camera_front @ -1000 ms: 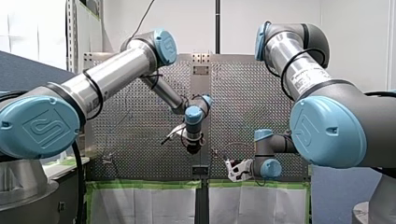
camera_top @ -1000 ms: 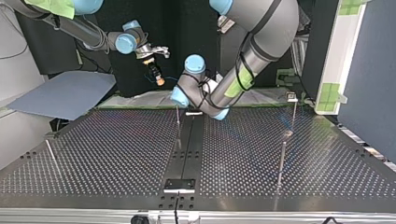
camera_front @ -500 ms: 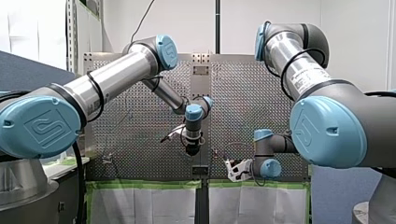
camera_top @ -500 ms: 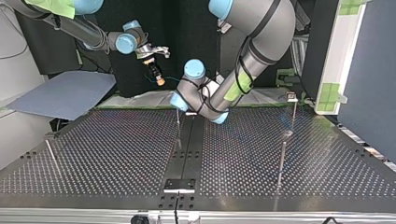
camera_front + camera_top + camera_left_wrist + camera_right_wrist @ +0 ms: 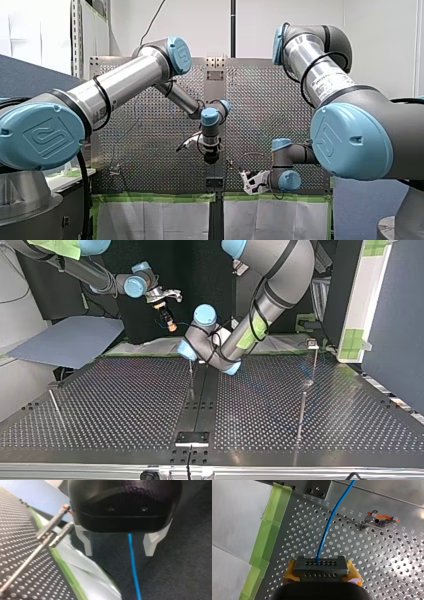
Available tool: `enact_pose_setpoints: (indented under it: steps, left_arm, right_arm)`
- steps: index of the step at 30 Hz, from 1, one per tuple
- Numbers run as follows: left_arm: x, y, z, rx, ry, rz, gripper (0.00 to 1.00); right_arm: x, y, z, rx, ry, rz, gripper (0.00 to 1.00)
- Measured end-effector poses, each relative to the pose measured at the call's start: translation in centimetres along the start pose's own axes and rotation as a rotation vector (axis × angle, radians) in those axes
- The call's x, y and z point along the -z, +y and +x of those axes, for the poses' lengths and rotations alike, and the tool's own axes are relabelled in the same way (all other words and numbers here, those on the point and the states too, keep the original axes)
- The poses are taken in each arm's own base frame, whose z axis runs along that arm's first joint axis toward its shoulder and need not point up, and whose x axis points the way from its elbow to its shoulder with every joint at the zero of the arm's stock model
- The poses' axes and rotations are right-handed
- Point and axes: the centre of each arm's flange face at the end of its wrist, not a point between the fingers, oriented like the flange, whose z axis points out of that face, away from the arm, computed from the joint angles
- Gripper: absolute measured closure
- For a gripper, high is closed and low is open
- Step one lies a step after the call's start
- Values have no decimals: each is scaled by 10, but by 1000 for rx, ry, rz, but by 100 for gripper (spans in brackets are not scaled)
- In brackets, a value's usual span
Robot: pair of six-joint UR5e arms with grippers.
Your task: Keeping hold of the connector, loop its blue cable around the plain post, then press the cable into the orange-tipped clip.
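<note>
Pale fingers (image 5: 87,543) of my left gripper (image 5: 119,552) stand wide apart, holding nothing; the blue cable (image 5: 132,565) runs through the gap, touching neither. Right of it in the front view, at the near edge of the table (image 5: 362,562), my right gripper (image 5: 322,574) is clamped by its yellow pads (image 5: 354,575) on the connector (image 5: 320,565). The cable leads off from it over the holes, apart from the orange-tipped clip (image 5: 380,520) farther on.
</note>
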Motion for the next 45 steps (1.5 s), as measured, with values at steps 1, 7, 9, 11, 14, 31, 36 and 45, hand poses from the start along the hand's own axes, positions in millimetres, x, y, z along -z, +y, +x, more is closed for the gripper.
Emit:
enact_pose_setpoints:
  steps: [1,7,9,11,14,31,36,45]
  left_arm:
    - [-1,0,0,4,-6,-1,1]
    - [-6,5,0,21,-26,-47,1]
    - [-7,9,0,24,-25,-69,1]
    - [-7,12,0,26,-22,-89,1]
    - [-7,15,1,28,-20,-104,1]
    - [-57,-7,30,16,25,-62,1]
    - [-67,-9,30,40,-11,-67,1]
    - [-87,-11,31,79,-68,-86,1]
  right_arm:
    - [0,0,0,0,0,0,100]
    - [0,-2,1,1,1,3,100]
    - [0,-2,1,1,1,4,100]
    - [0,-2,1,1,1,4,100]
    - [0,-2,1,1,1,4,100]
    - [0,-3,1,4,0,6,100]
    - [0,-5,1,7,0,8,100]
    - [0,-6,1,12,-4,12,100]
